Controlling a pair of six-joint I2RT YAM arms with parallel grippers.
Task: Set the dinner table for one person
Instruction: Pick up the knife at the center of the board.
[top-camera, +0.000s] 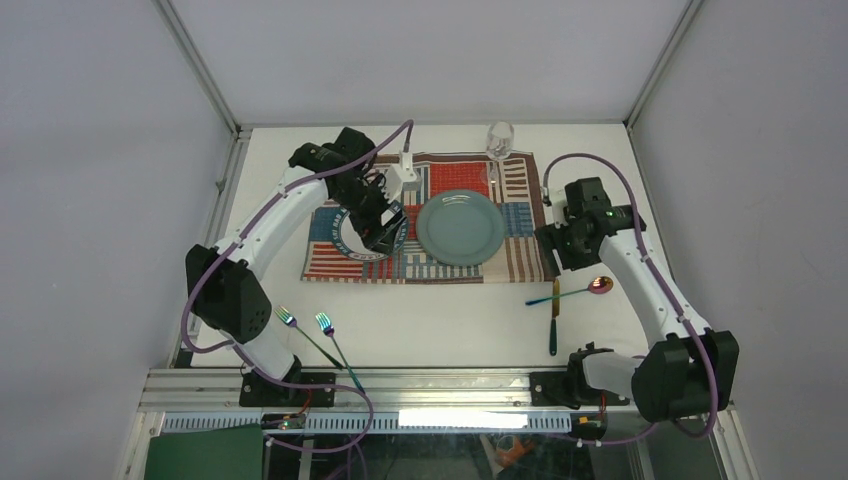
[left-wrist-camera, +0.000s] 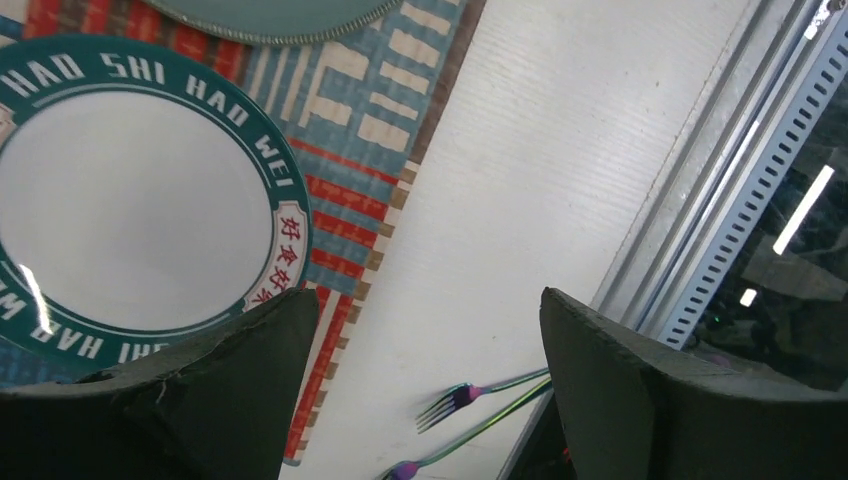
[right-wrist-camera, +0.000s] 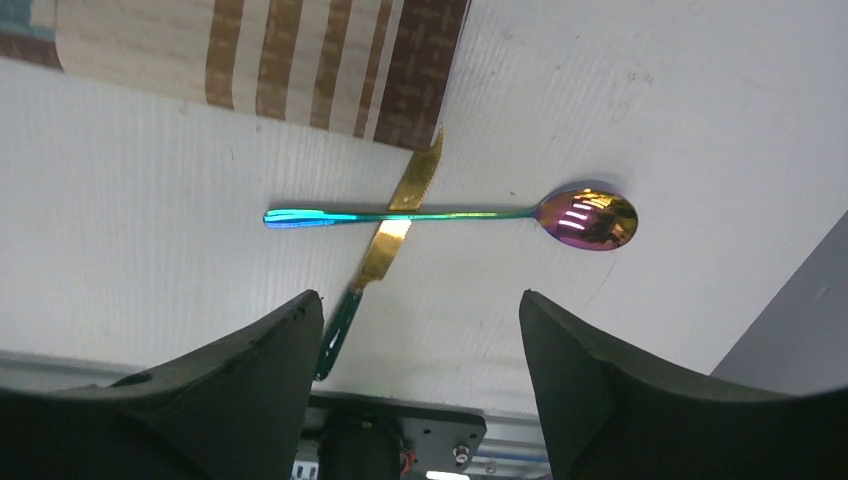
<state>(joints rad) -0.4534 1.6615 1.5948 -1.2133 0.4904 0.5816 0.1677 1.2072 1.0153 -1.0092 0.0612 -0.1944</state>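
Your table (top-camera: 440, 325) is the white floor of the whole cell, railed along its edges, and both arms are bolted at its near edge. Nearest you on the left, two forks (top-camera: 323, 322) lie side by side on bare table, tines pointing away. On the near right, the knife (top-camera: 553, 322) lies with its handle toward you. The spoon (top-camera: 580, 291) lies across its blade, bowl to the right. The knife's tip reaches the corner of the mat (top-camera: 520, 255). Your right gripper (right-wrist-camera: 420, 305) hovers above that crossing, fingers spread, nothing between them. Farther in, the mat lies mid-table. Your left gripper (left-wrist-camera: 430, 310) hangs over the mat's left part, above the rim of the white plate (left-wrist-camera: 130, 210), fingers apart and empty. The teal plate (top-camera: 460, 227) sits at the mat's centre, just right of the white one. At the mat's far edge a glass (top-camera: 499, 140) stands upright.
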